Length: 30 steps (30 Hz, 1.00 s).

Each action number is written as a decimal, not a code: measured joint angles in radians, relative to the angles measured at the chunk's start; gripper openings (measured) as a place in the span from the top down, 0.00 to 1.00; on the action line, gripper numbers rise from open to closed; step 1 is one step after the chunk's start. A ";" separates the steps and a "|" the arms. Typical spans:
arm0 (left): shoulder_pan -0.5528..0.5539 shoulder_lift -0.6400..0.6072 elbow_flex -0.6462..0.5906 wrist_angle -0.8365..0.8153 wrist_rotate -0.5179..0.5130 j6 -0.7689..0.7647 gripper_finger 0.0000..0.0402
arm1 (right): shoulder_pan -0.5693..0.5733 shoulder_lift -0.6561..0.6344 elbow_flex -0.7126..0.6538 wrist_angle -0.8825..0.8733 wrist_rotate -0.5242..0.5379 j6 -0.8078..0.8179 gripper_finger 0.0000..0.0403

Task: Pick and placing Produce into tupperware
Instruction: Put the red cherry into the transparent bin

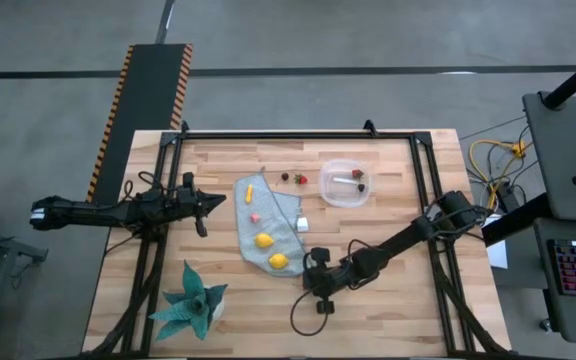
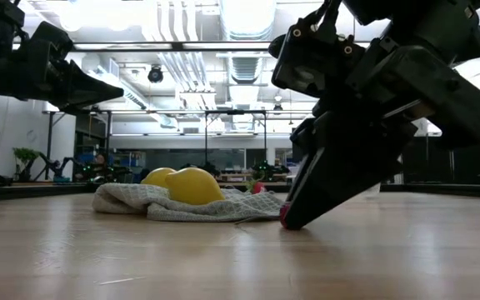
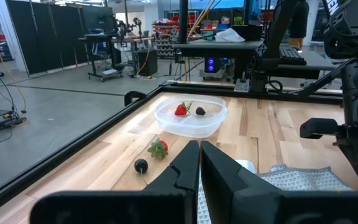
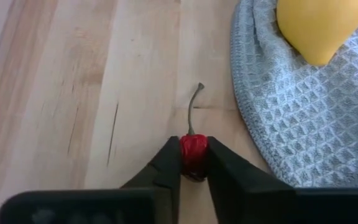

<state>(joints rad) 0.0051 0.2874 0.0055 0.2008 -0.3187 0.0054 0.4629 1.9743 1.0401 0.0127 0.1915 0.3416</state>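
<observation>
Right pincer [image 4: 193, 163] low on the pale wooden slatted worktop [image 1: 388, 300], near edge, just right of the grey-blue waffle-weave cloth [image 1: 268, 222]. Its two dark fingers are pinching a small red toy fruit with a thin curved stem [image 4: 193, 151]; the low view shows the red piece at the fingertips, at or just above the wood, contact cannot be told. The stem points straight away from the pincer along the wood, so the piece's long axis runs in line with the fingers, not across them.

Key relation: the small clear rounded plastic tupperware [image 1: 348, 183] lies toward the far side and slightly right of the right pincer in the high view, well apart. Already in it: a red strawberry-like piece [image 3: 180, 110] and a small dark piece [image 3: 200, 112]. The carry would likely be a lift, then a swing to the far side; the white cube [image 1: 302, 224] by the cloth edge sits near that path.

Left pincer [image 3: 199, 163] hovers over the left part of the worktop, fingers pressed together, holding nothing; it waits. The right arm is plainly the nearer to both the piece and the container.

Unplaced: two yellow lemons [image 1: 265, 240] on the cloth, a yellow-orange stick [image 1: 250, 190], a tiny pink piece [image 1: 254, 216], a red strawberry piece [image 3: 159, 149] and a dark berry [image 3: 141, 165] on the wood left of the tupperware.
</observation>
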 joint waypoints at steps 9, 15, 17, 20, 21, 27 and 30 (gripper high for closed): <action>0.000 0.000 0.000 0.000 0.000 0.000 1.00 | 0.003 -0.018 -0.001 -0.020 -0.015 0.006 0.95; 0.000 0.000 0.000 0.000 0.000 0.001 1.00 | 0.006 -0.103 0.008 -0.107 0.006 0.000 0.95; 0.000 -0.001 0.000 0.000 0.000 0.001 1.00 | 0.005 -0.145 0.012 -0.154 0.049 -0.001 0.95; 0.000 -0.001 0.000 -0.001 0.000 0.001 1.00 | 0.001 -0.202 0.012 -0.222 0.100 -0.003 0.96; 0.000 -0.001 0.000 0.000 0.000 0.001 1.00 | -0.001 -0.225 0.012 -0.255 0.120 -0.009 0.96; 0.000 -0.001 0.000 0.000 0.000 0.001 1.00 | -0.054 -0.371 0.012 -0.488 0.263 -0.038 0.96; 0.000 -0.001 0.000 0.000 0.000 0.001 1.00 | -0.097 -0.443 0.012 -0.569 0.307 -0.073 0.96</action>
<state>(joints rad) 0.0050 0.2867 0.0055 0.2013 -0.3187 0.0059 0.3660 1.5310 1.0519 -0.5565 0.4986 0.2681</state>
